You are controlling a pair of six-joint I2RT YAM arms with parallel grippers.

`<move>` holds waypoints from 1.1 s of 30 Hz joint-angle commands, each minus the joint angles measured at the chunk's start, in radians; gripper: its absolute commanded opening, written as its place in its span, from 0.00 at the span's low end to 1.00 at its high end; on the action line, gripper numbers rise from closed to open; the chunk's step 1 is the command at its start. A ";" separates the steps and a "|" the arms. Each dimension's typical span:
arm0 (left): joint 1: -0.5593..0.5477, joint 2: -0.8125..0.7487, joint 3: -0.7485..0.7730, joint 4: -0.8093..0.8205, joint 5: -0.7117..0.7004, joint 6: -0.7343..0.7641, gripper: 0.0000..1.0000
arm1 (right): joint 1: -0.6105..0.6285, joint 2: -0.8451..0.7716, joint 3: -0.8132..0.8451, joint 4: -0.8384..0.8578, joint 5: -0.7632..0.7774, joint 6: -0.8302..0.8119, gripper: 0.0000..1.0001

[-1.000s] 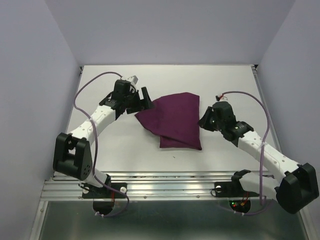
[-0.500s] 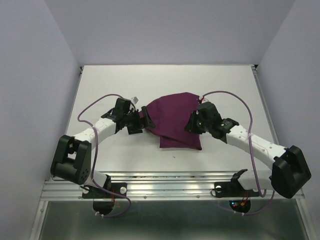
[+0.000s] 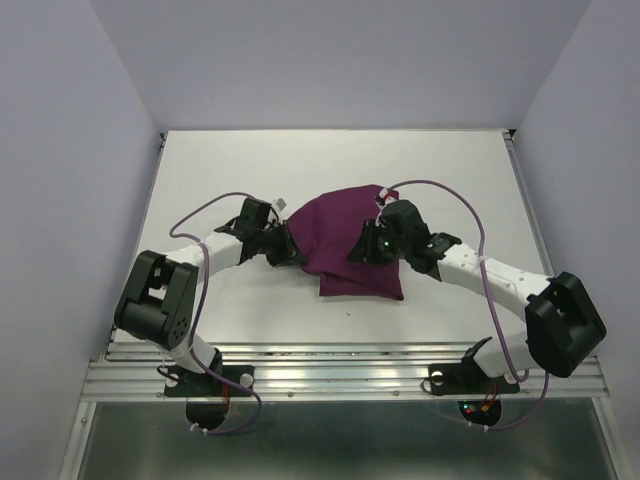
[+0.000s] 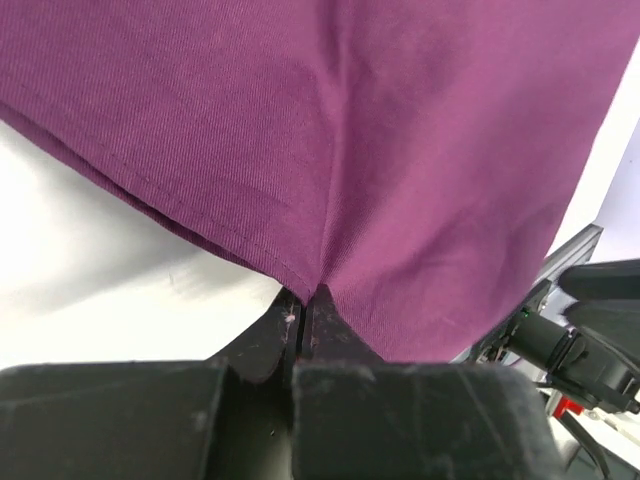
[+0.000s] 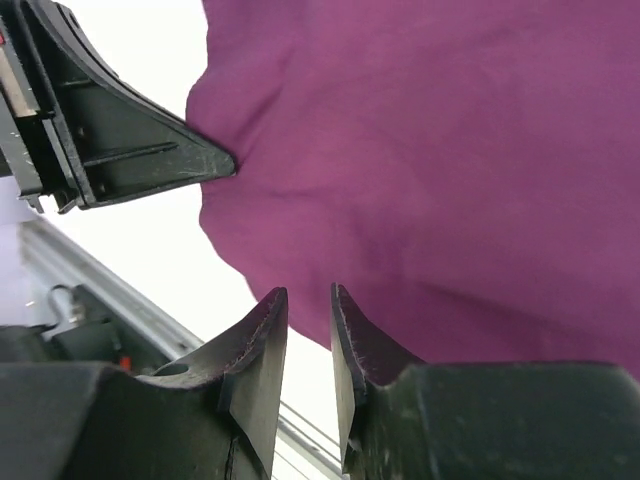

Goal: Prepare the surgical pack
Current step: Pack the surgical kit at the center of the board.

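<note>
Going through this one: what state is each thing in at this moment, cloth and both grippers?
purple cloth: folded over, lying on the table, left edge pinched up.
left gripper: shut on the cloth's edge.
right gripper: jaws slightly apart over the cloth, nothing between them.

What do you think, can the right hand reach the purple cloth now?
Probably yes. The right hand sits right at the purple cloth, slightly open, with nothing in the way. The left hand only pinches the cloth's other edge.
</note>
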 commanded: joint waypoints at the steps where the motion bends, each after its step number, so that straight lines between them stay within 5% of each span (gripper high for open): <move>1: -0.003 -0.119 0.068 -0.074 -0.025 0.035 0.00 | 0.009 0.026 0.030 0.138 -0.103 0.049 0.29; 15: -0.003 -0.163 0.005 -0.112 0.011 0.095 0.00 | 0.056 0.175 0.113 0.224 -0.252 0.075 0.29; 25: -0.003 -0.071 -0.063 -0.040 0.006 0.115 0.00 | 0.081 0.290 -0.061 0.329 -0.314 0.090 0.29; 33: -0.003 0.002 -0.092 0.003 0.012 0.118 0.00 | 0.081 0.270 -0.025 0.201 -0.184 0.018 0.26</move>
